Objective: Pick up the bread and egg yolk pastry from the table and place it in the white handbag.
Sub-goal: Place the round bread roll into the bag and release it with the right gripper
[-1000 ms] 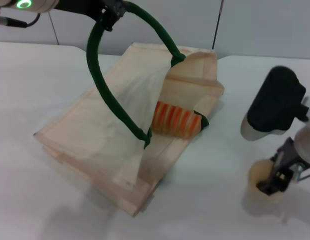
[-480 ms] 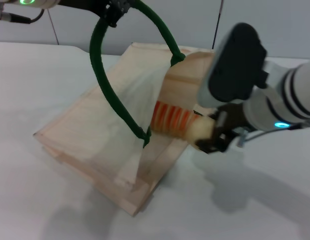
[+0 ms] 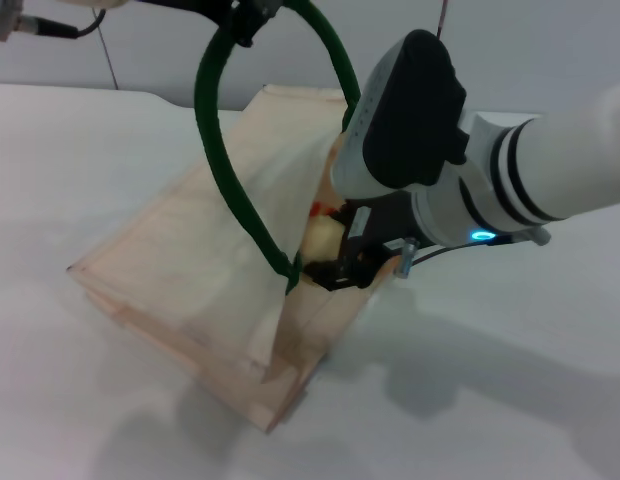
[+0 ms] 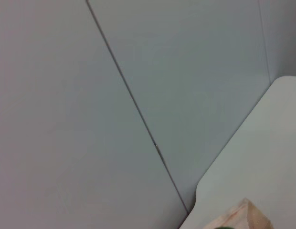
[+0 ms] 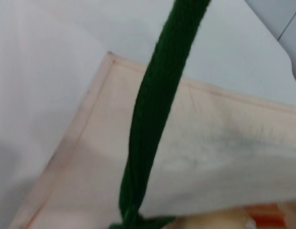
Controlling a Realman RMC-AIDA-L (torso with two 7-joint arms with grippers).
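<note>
Pastry at the bag mouth, in the right claw

Egg yolk pastry (image 3: 319,240) sits gripped in the right claw (image 3: 342,258), just inside the open mouth of the white handbag (image 3: 190,270); the bread (image 3: 318,209) lies at the mouth too, under the claw, only a red-striped sliver showing. Left claw (image 3: 252,12), well above and apart, pinches the green handle (image 3: 222,170), whose near strand hangs just beside the right claw and could snag it. White bench (image 3: 510,400) lies underneath.

A plain white tabletop (image 3: 110,400) with a rounded corner meets a pale grey panelled wall (image 4: 90,95) behind it, where thin dark seams (image 4: 133,107) run between the panels. Soft shadows fall across the tabletop's near side.
</note>
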